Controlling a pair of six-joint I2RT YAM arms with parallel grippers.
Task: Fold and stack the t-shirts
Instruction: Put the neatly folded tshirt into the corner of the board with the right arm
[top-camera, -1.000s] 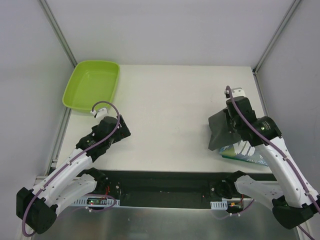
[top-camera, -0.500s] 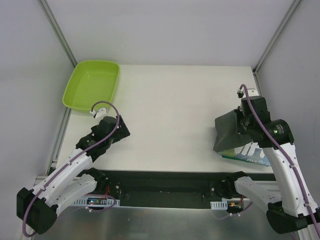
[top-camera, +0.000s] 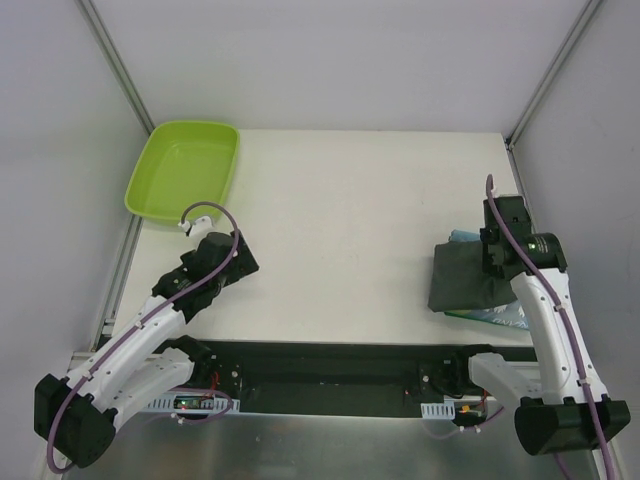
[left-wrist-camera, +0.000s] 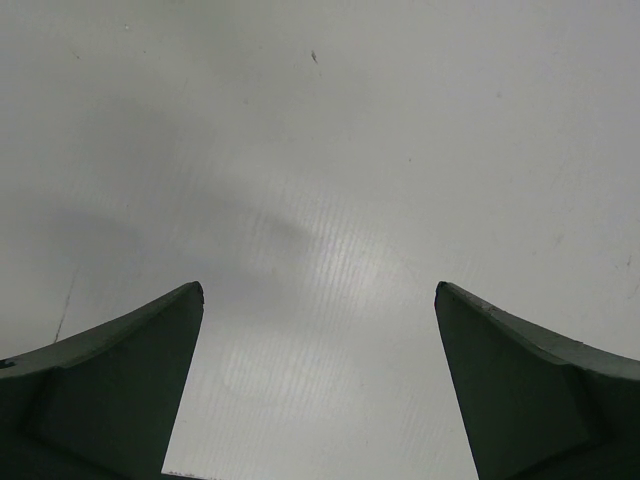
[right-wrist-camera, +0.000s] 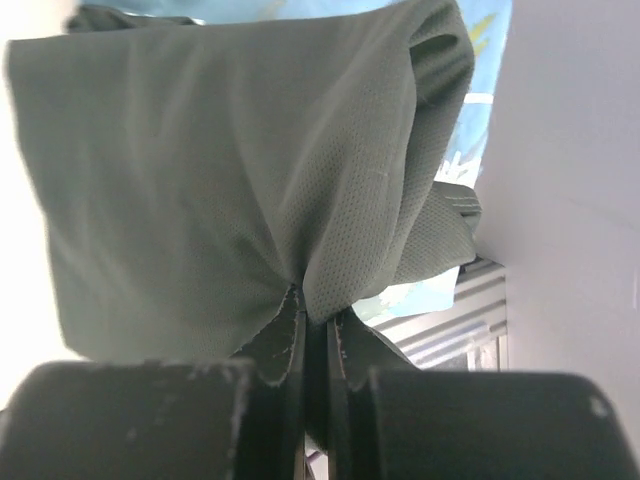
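The dark grey t-shirt (top-camera: 463, 280) lies folded over the light blue t-shirt (top-camera: 497, 317) at the table's right front edge; only slivers of blue show around it. My right gripper (top-camera: 492, 262) is shut on the grey shirt's right edge. In the right wrist view the grey cloth (right-wrist-camera: 230, 180) hangs pinched between my fingers (right-wrist-camera: 290, 330), with blue shirt (right-wrist-camera: 440, 295) showing behind. My left gripper (top-camera: 238, 262) is open and empty over bare table at the left; in its wrist view the gripper (left-wrist-camera: 318, 292) shows only white table between the fingers.
A lime-green plastic tray (top-camera: 150, 185) sits at the back left corner. The enclosure's walls and frame posts (top-camera: 545, 85) stand close beside the right arm. The table's front edge runs just below the shirts.
My right gripper has carried the grey shirt rightward and down, from hanging raised to lying over the blue shirt. The left arm has not moved.
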